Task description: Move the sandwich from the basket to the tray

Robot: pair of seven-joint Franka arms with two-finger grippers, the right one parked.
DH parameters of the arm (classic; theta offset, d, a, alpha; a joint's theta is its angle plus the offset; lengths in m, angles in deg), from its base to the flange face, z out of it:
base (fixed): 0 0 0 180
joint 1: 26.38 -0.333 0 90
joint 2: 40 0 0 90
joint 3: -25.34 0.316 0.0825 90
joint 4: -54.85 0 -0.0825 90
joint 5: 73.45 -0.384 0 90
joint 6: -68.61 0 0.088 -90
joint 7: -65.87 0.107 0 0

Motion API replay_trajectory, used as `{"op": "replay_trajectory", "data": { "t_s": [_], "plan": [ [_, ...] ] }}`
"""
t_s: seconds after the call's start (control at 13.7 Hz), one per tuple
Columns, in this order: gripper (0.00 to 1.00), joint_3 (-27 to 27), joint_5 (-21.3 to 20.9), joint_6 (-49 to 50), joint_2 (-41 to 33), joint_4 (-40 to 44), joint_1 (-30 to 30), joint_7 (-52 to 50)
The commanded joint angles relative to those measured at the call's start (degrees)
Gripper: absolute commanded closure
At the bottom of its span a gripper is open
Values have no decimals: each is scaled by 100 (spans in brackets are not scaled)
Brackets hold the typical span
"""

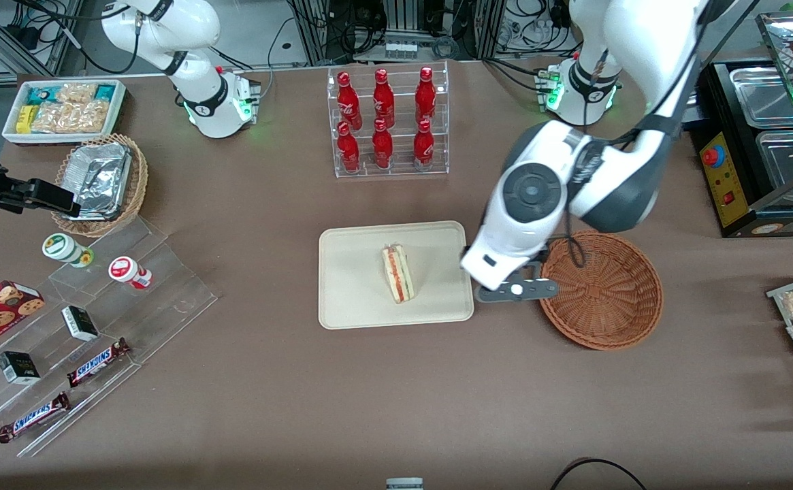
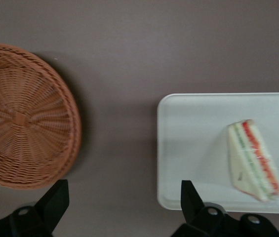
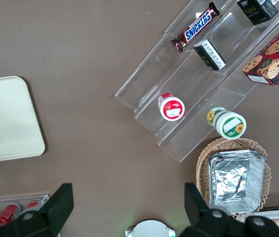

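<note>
Cream plastic is where we begin, sweeping across the front view: the tray [image 1: 355, 299] lies flat on the brown table [image 1: 267, 395], and the sandwich [image 1: 397, 273] rests on it, roughly central, its red and green filling edge showing. It touches nothing but the tray, and we judge the placement essentially done.

Next comes the gripper [image 1: 515, 289], hovering over the bare strip of table between the tray and the basket [image 1: 631, 320]. In the wrist view its two dark fingers [image 2: 54, 200] stand wide apart with only table between them, so we read the claw as spread fully and holding nothing. The sandwich [image 2: 253, 160] sits well clear of them on the tray [image 2: 193, 148].

Last, toward the working arm's end, the reddish-brown wicker basket [image 2: 25, 116] lies empty.

What could still go wrong, as we judge it, is small but real. The gripper hangs well above both the tray's edge and the basket's rim; a withdrawal that sinks instead of rising could catch either one, sliding the tray or tipping the light basket. The wedge looks light and clear-wrapped, so a jolt to the tray might skid it toward the low rim.
</note>
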Motion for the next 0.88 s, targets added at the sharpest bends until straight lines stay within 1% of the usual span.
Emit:
{"op": "replay_trajectory", "data": {
  "t_s": [0.0, 0.15, 0.22, 0.51, 0.66, 0.73, 0.8],
  "plan": [
    [0, -30, 103, -5, -541, -621, -345, 570],
    [0, -38, 146, -40, -796, -945, -617, 869],
    [0, -30, 321, -22, -954, -1051, -766, 1140],
    [0, -30, 638, 22, -1542, -1490, -1425, 2028],
    [0, 5, 735, 415, -1815, -1597, -1681, 2582],
    [0, 84, 735, 626, -1982, -1641, -1778, 2811],
    [0, 372, 762, 828, -2088, -1606, -1726, 3065]
  ]
}}
